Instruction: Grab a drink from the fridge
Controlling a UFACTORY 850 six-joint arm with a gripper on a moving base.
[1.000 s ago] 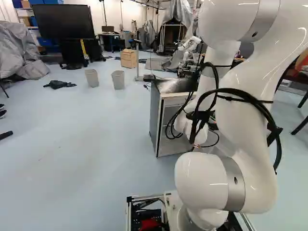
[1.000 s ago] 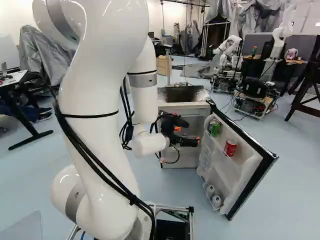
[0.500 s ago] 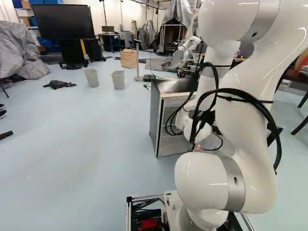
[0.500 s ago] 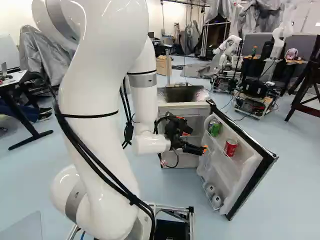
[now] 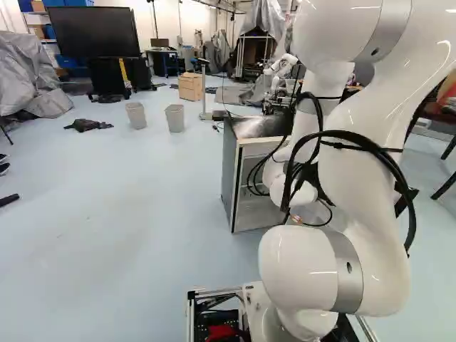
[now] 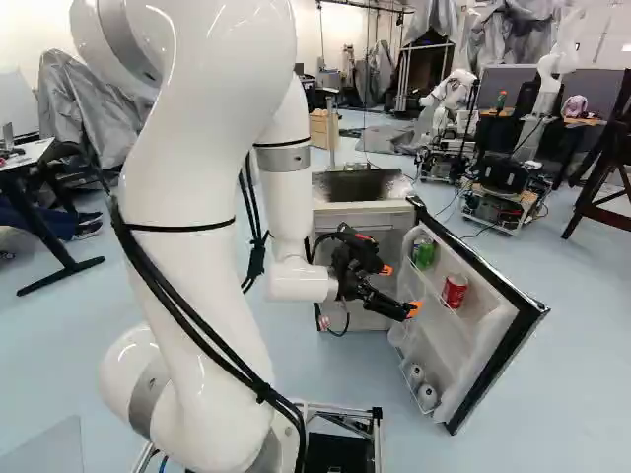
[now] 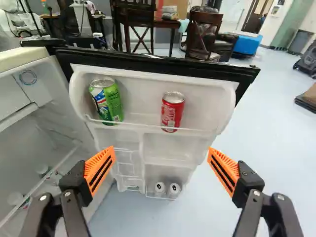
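Note:
My gripper (image 6: 396,288) stands in front of the fridge's opening in the right base view, turned toward the door. In the wrist view the gripper (image 7: 162,165) is open, its orange pads wide apart with nothing between them. Ahead of it the swung-out fridge door (image 7: 170,150) carries a green can (image 7: 109,100) and a red can (image 7: 172,111) on its upper shelf. Two pale cans (image 7: 167,189) lie in the door's bottom rack. Beside the door is the fridge interior (image 7: 54,133), holding a few dim items. The fridge body (image 5: 231,167) is partly behind my arm in the left base view.
In the right base view another robot (image 6: 503,187) stands behind the door, with a wooden stand (image 6: 603,182) at the right. A desk (image 6: 30,158) is at the left. Two grey bins (image 5: 175,118) stand past the fridge in the left base view.
My gripper has swung from the fridge's front toward the open door, and its orange tips now sit lower and further right in the right base view. The base, door and cans have not moved.

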